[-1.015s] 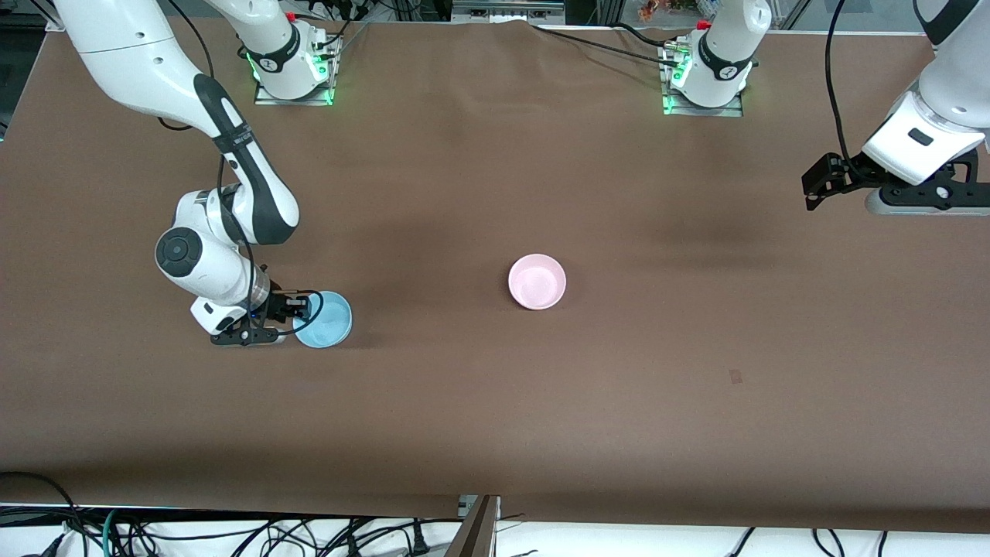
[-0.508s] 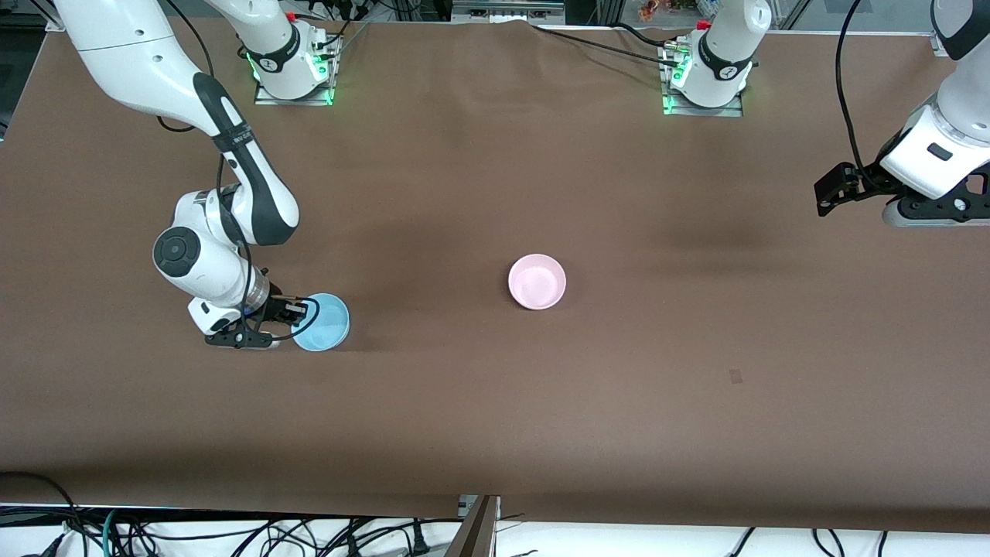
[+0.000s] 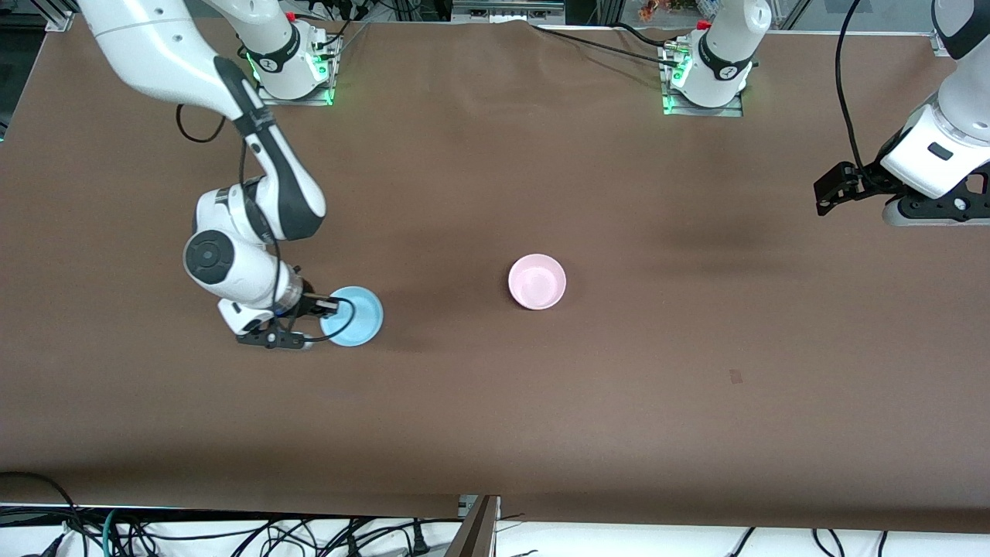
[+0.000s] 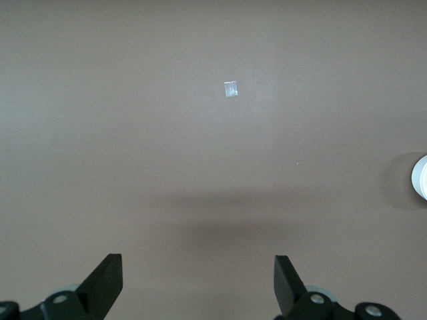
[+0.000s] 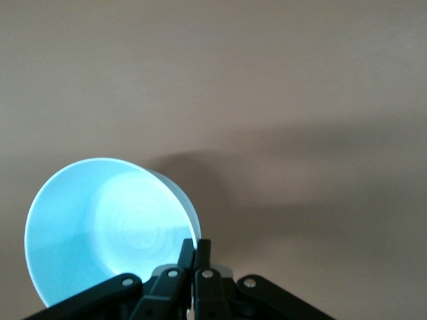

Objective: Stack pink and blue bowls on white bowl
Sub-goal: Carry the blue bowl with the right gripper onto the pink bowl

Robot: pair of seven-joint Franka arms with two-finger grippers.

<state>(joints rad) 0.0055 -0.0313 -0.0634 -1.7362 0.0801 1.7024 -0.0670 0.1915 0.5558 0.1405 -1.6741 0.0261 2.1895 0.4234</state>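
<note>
My right gripper [image 3: 329, 306] is shut on the rim of the light blue bowl [image 3: 354, 316]. In the right wrist view its fingertips [image 5: 195, 245] pinch the blue bowl [image 5: 100, 220], which hangs tilted just over the table. The pale pink bowl [image 3: 537, 281] stands upright mid-table, toward the left arm's end from the blue one. My left gripper [image 3: 932, 209] waits open and empty [image 4: 197, 280] over the table's left-arm end. No white bowl shows in the front view. A pale round rim [image 4: 421, 177] peeks in at the left wrist view's edge; I cannot tell which bowl it is.
Brown table cover [image 3: 495, 402] with a small tape mark [image 3: 735, 377] nearer the front camera than the pink bowl, seen too as a tape mark [image 4: 231, 88] in the left wrist view. Arm bases [image 3: 290, 66] line the robots' edge.
The right gripper closed on the blue bowl's rim and carried it a short way toward the pink bowl. The left arm drew back slightly, then held still.
</note>
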